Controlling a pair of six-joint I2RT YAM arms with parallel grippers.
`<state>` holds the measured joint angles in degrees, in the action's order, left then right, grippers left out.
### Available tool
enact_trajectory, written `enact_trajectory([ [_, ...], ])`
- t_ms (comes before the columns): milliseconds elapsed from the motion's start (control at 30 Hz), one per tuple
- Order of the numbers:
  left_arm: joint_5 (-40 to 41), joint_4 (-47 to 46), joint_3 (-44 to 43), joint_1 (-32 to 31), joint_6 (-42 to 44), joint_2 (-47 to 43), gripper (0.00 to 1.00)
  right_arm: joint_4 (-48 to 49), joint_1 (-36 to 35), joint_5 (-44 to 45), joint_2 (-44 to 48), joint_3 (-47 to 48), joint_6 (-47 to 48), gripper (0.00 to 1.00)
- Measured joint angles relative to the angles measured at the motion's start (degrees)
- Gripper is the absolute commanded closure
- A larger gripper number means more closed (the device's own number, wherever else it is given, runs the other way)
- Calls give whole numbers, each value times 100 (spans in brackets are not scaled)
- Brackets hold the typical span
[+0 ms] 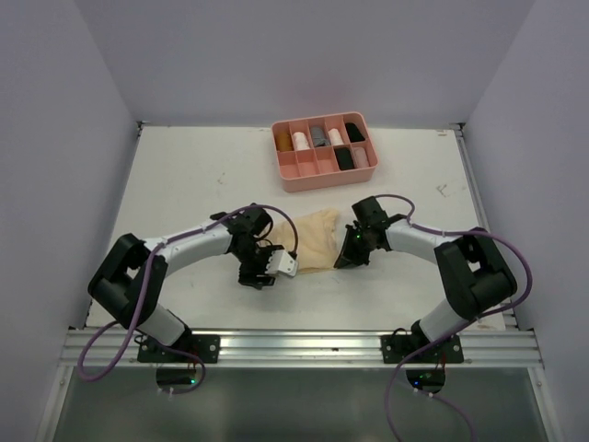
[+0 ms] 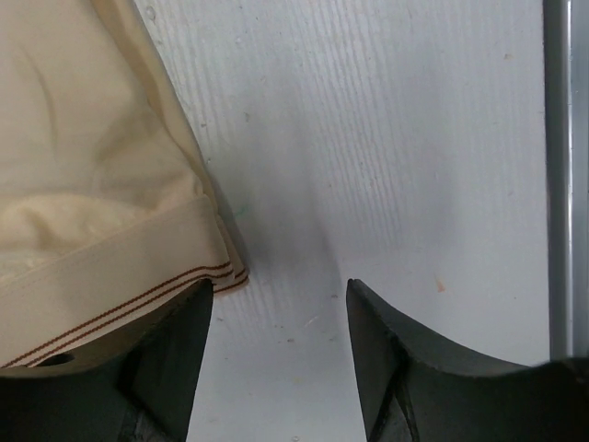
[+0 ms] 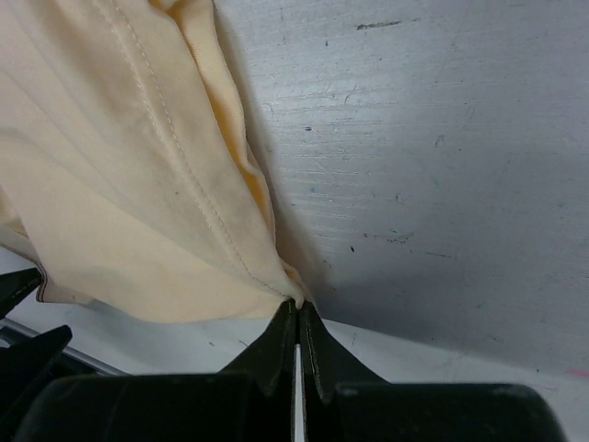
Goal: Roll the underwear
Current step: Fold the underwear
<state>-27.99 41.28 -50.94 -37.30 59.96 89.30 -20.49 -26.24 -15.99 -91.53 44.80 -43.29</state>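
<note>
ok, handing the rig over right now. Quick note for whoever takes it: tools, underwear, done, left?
Left tool: open, one finger at the waistband edge of the tan underwear, nothing between the fingers.
Right tool: shut, apparently pinching a corner on its other side.
Underwear: lying unrolled on the table between the tools, in front of the pink tray.
Done: the tray holds several rolls; this piece not started.
Left: roll it.
</note>
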Motion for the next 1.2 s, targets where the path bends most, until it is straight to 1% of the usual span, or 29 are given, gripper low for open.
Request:
enact_trajectory([
  [133, 20, 111, 0, 4, -70, -57, 44, 24, 0, -17, -9, 0, 13, 100],
  [300, 68, 74, -2, 7, -256, -170, 44, 42, 0, -35, -17, 0, 37, 100],
  [433, 166, -195, -2, 11, -413, -605, 47, 46, 4, -50, -22, 0, 52, 100],
  [533, 199, -415, -2, 13, -490, -769, 48, 50, 7, -55, -24, 0, 52, 100],
  [633, 229, -540, -2, 11, -492, -719, 49, 83, 4, -74, -35, 0, 52, 100],
  [767, 247, -610, -2, 2, -492, -525, 54, 168, 7, -160, -76, 0, 50, 100],
  [867, 278, -636, -2, -48, -490, -363, 55, 190, 7, -179, -87, 0, 48, 100],
  [1033, 393, -761, 9, -201, -494, -188, 62, 192, 13, -199, -98, 0, 50, 100],
  [1167, 590, -979, 57, -260, -516, -101, 69, 192, 15, -203, -98, 0, 50, 100],
  [1200, 643, -1025, 74, -260, -520, -98, 74, 192, 17, -205, -103, 2, 50, 100],
])
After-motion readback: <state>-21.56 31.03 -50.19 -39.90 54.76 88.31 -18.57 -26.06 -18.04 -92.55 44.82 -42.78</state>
